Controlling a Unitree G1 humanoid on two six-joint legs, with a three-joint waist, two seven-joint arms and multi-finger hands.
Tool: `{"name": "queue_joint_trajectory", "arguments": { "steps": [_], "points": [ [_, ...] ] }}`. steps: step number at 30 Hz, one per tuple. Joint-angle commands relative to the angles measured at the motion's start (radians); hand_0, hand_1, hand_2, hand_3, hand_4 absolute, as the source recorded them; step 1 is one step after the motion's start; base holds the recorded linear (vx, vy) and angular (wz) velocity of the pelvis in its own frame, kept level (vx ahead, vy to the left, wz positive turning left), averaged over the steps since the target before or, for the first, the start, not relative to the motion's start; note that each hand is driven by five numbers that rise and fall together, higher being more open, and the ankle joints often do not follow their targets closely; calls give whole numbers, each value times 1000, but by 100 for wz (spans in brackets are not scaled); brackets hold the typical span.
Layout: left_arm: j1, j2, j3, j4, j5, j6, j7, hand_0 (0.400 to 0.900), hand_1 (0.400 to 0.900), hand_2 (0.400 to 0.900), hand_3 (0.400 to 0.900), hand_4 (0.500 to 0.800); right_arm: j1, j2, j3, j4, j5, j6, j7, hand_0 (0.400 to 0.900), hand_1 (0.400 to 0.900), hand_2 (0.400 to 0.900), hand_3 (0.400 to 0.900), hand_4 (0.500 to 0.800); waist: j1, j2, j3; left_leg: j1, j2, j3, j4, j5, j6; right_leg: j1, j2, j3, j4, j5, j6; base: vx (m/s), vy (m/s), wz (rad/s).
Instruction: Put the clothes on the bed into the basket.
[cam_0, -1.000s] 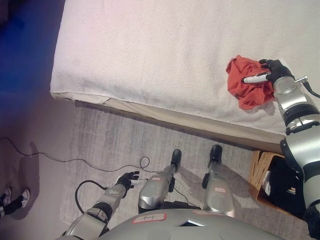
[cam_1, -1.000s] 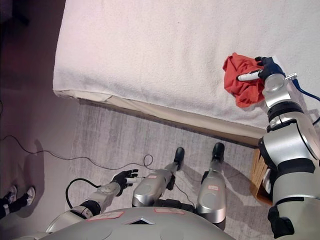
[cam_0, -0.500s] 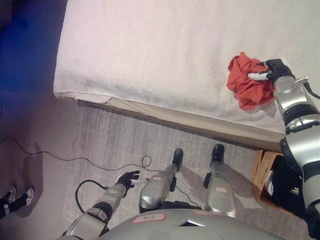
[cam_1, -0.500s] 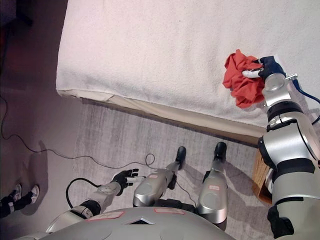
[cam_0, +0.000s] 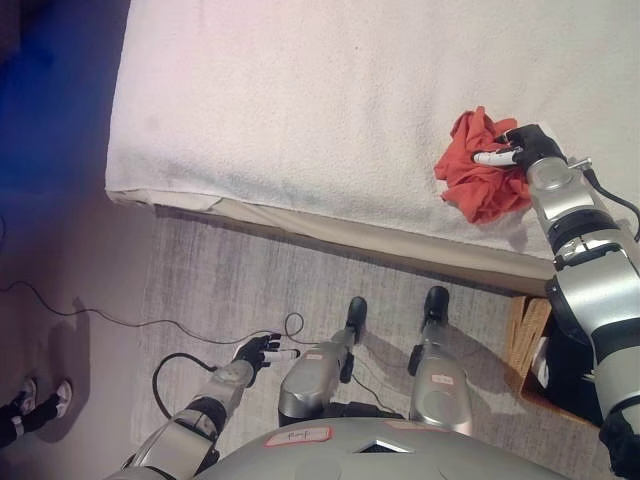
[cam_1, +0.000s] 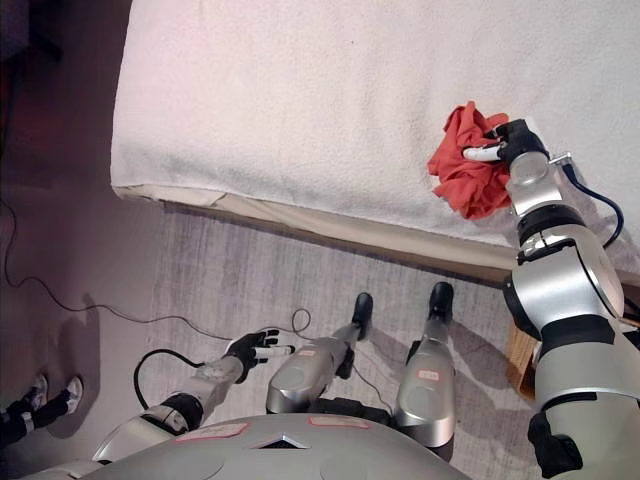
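A crumpled red garment (cam_0: 475, 180) lies on the white bed (cam_0: 330, 100) near its front right edge. My right hand (cam_0: 515, 147) rests on the garment's right side, fingers and thumb curled into the bunched cloth, which rises a little under it. It also shows in the right eye view (cam_1: 500, 140). My left hand (cam_0: 258, 350) hangs low over the rug at the lower left, open and empty. The wicker basket (cam_0: 522, 330) stands on the floor at the lower right, partly hidden behind my right arm.
A grey rug (cam_0: 230, 280) lies before the bed's front edge. A thin cable (cam_0: 100, 318) runs across the floor at the left. A person's shoes (cam_0: 30, 400) show at the lower left edge. The basket holds something dark.
My right hand has closed on the red garment and pulled it a little to the left, bunching it up. My left hand has hardly moved.
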Motion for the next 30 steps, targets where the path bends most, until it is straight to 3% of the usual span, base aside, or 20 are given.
{"name": "queue_joint_trajectory", "arguments": {
  "steps": [1,8,10,16,30],
  "points": [
    [-30,57,-64,119,-7,6,32,900,900,900,900,800,-74,50,40,47,10,-30,2,400,400,400,400,500,-15,-92,-52,-6,-2,34,-16,-28,15,34,-71,74,16,-103,51,-37,7,-22],
    [-53,76,-39,150,5,10,25,900,900,900,900,800,-84,33,84,20,-40,-24,22,400,400,400,400,500,-39,-168,-74,30,12,79,-9,-59,27,36,-54,112,22,-92,55,-21,0,-33],
    [-60,92,-16,168,9,12,23,900,900,900,900,800,-92,13,96,7,-56,-22,32,400,400,400,400,500,-57,-213,-97,60,21,113,-8,-80,33,41,-41,141,24,-89,57,5,10,-50],
    [-66,126,25,192,16,19,17,900,900,900,900,800,-119,-42,118,11,-95,-17,62,400,400,400,400,500,-89,-277,-150,129,31,186,-4,-119,44,61,-15,208,29,-88,64,22,38,-57],
    [-40,172,84,206,36,26,13,900,900,900,900,800,-100,-164,91,36,-110,-11,95,400,400,400,400,500,-151,-311,-227,241,21,326,14,-180,73,93,22,329,33,-63,101,4,46,-44]
  ]
}}
